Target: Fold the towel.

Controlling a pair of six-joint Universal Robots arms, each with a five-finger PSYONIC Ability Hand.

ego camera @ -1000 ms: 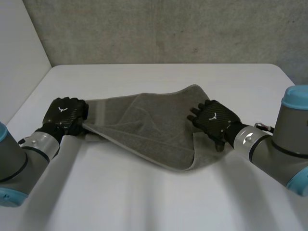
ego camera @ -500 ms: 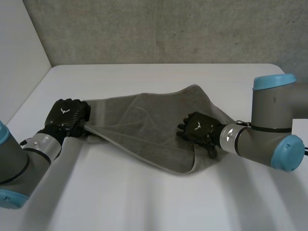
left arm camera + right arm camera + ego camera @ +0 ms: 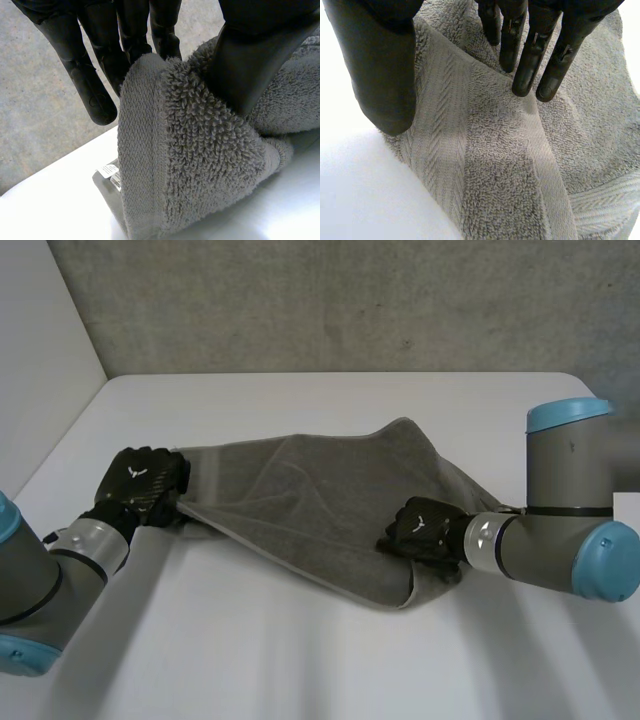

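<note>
Towel (image 3: 300,500) between left hand (image 3: 140,486), right hand (image 3: 424,531)

The room is evenly and fairly brightly lit, the light falling from overhead. The white table (image 3: 330,400) takes it hardest: next to the towel (image 3: 300,495) on the near side, its surface glares to almost blank white in both wrist views. The grey wall (image 3: 330,300) at the far side looks duller, and the pale wall (image 3: 40,340) on the left is brighter. The towel is softly shaded along its folds, with a thin dark shadow tucked under its near edge.
</note>
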